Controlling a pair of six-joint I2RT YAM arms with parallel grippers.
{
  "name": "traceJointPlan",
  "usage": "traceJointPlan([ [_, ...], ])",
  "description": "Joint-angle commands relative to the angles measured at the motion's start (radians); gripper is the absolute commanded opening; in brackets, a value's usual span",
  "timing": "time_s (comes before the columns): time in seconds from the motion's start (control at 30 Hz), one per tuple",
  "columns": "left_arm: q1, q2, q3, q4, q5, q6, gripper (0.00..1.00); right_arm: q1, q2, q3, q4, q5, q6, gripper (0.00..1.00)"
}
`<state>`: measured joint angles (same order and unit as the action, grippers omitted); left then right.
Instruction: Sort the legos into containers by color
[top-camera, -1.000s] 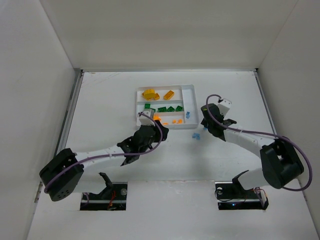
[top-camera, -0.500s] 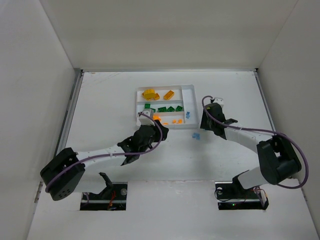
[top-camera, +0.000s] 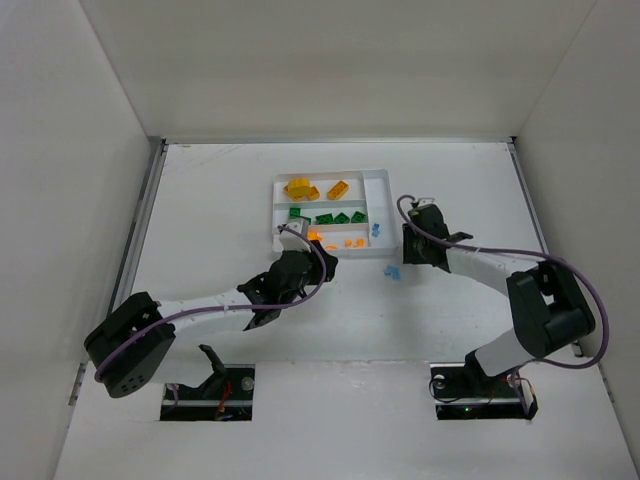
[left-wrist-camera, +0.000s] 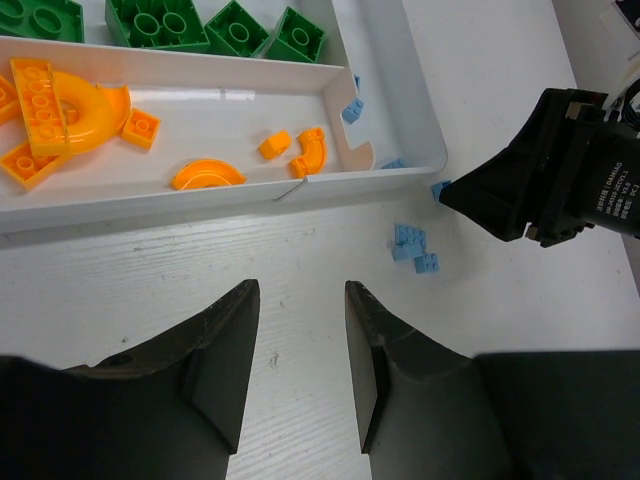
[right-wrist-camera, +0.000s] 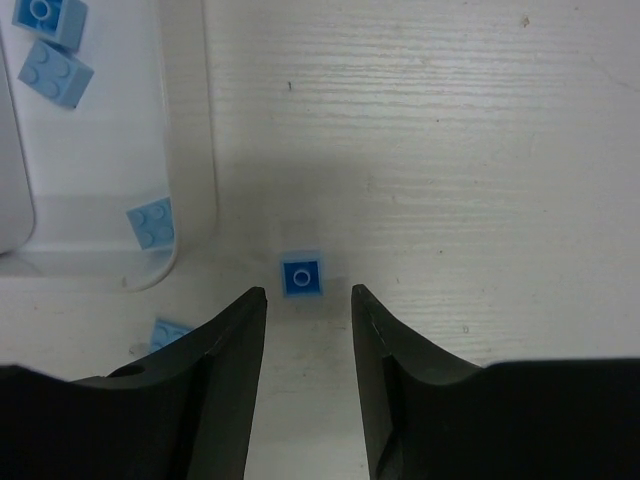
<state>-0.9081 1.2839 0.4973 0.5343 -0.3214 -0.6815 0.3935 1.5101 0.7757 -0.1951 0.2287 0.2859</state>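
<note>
Two black fingers (right-wrist-camera: 225, 380) of the right gripper (right-wrist-camera: 308, 293) stand apart, grasping nothing; just beyond their tips, centred on the gap, a tiny blue square plastic brick (right-wrist-camera: 302, 277) lies just right of the shallow white plastic tray (right-wrist-camera: 190, 150).

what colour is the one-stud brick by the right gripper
The brick is blue; clearest in right wrist view.

the tray (left-wrist-camera: 400, 95) is white. inside it lie yellow-amber blocks (top-camera: 298, 187), dark green bricks (left-wrist-camera: 160, 20) and orange curved bits (left-wrist-camera: 70, 100). the small pieces (left-wrist-camera: 413, 245) on the table (right-wrist-camera: 450, 130) are pale blue. the table is white with fine grain lines. the left arm (top-camera: 200, 302) and the right arm (top-camera: 478, 265) are white with black joints.
</note>
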Motion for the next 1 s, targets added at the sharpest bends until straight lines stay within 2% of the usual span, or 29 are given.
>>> traceJointPlan([
  [0.0,0.002,-0.006,-0.006,0.043,0.001,-0.007,0.37,-0.002,0.012,0.060,-0.027,-0.023,-0.031,0.43],
  [0.17,0.004,-0.011,-0.008,0.043,0.007,-0.010,0.37,-0.011,0.050,0.111,-0.079,-0.043,-0.040,0.38],
  [0.43,0.019,-0.038,-0.020,0.043,0.007,-0.010,0.37,-0.022,0.116,0.204,-0.191,-0.052,-0.044,0.37],
  [0.97,0.050,-0.080,-0.040,0.043,0.012,-0.010,0.37,-0.025,0.154,0.257,-0.259,-0.028,-0.050,0.35],
])
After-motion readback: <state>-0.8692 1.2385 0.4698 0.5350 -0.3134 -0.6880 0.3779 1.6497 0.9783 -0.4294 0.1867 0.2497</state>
